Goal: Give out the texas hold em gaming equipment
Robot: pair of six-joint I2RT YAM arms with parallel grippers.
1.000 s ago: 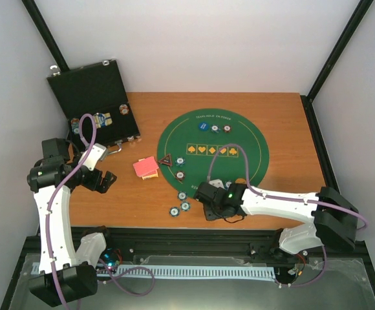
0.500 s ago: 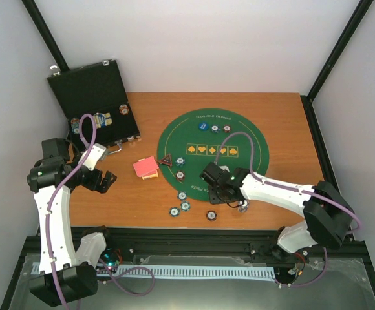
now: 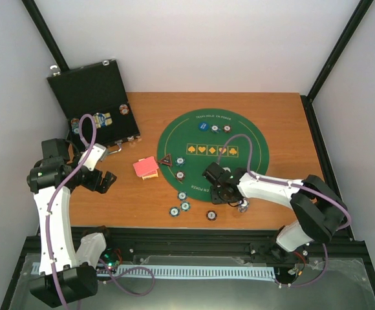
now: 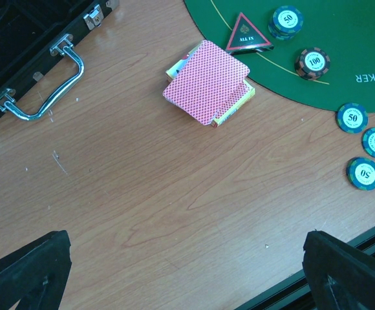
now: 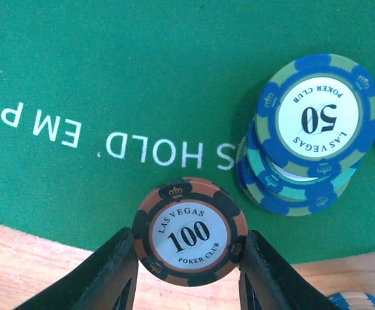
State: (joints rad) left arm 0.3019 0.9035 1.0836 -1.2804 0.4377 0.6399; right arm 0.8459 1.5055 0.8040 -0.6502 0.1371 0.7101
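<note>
Case (image 3: 90,97) at far left of table (image 3: 291,123), lid up, case chips (image 3: 100,121) inside.
Mat (image 3: 255,139) to its right, mid-table.
Card deck (image 3: 145,167) on bare table between case and mat.
Triangle marker (image 3: 166,161) just right of deck, on mat's left edge.
Two chips (image 3: 180,175) on mat, just right of marker.
Three-chip cluster (image 3: 185,206) on bare table off mat's near-left edge.
Lone chip (image 3: 211,215) right of cluster, nearer table's edge.
Far row of pieces (image 3: 216,128) on mat's far part.
100 chip (image 5: 189,231) straddles mat's near edge, between right gripper (image 5: 187,236) fingers.
Chip stack (image 5: 304,139) just beside it, on mat.
</note>
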